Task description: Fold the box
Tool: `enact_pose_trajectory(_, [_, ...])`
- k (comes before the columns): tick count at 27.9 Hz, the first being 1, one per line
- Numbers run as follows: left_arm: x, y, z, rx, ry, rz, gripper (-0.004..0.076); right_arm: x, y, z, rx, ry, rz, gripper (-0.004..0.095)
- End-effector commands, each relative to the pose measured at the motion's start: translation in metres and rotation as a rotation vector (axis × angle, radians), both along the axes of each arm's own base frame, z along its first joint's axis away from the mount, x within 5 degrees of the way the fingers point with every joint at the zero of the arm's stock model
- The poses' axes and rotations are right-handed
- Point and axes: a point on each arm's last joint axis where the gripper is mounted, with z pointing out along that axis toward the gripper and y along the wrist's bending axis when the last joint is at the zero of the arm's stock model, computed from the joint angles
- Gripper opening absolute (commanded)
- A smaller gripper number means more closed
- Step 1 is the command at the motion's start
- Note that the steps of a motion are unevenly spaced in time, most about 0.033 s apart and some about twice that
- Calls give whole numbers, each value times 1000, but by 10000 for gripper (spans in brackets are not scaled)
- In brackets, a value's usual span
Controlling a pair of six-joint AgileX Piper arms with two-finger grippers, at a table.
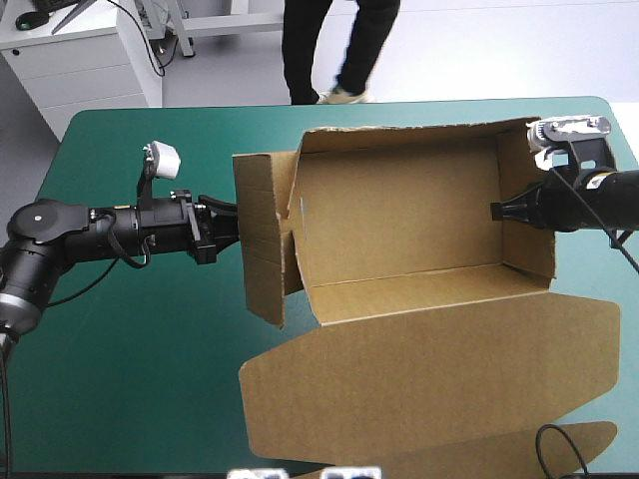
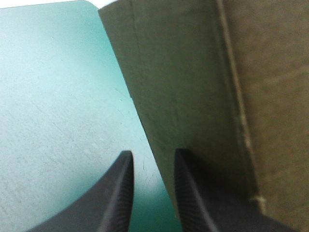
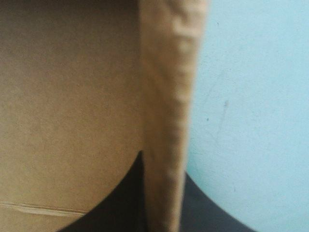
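Right pincer (image 3: 163,169) grips the box (image 3: 67,96) by its wall.

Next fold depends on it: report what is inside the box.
The box shows a bare brown floor; the right gripper clamps its right wall, one finger inside. The left flap hides a corner.

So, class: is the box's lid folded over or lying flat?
Lying flat. The lid spreads over the teal-green cover at the near side of the box, whose walls stand raised, leaving the tray open.

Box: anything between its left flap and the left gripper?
Nothing. Left wrist view shows only bare teal-green cover between the left gripper's open fingers and the box flap right at their tips; high view agrees.
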Motion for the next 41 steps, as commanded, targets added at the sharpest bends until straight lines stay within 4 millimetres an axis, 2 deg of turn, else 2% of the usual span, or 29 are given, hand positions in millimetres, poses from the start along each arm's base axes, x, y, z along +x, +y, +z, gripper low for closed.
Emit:
enact_pose_trajectory(1, [-15, -9, 25, -100, -38, -98, 290, -5, 3, 22, 73, -122, -19, -17])
enact_pose_trajectory(10, [-24, -30, 31, -164, -38, -186, 300, -4, 3, 23, 90, -126, -38, -17])
enact_pose_trajectory(15, [-24, -31, 37, -225, -51, -186, 302, -4, 11, 23, 90, -133, -16, -6])
enact_pose_trajectory(23, [-24, -31, 37, -238, -23, -181, 413, -1, 24, 25, 62, -177, -32, -6])
enact_pose_trajectory(32, [-24, -31, 45, -235, -30, -177, 447, 6, 35, 22, 66, -181, -41, -5])
enact_pose_trajectory(37, [-19, -32, 54, -90, -38, -85, 447, 6, 36, 23, 90, -190, -50, -4])
enact_pose_trajectory(41, [-17, -46, 64, 15, -89, 10, 447, 7, 36, 24, 96, -205, -54, -4])
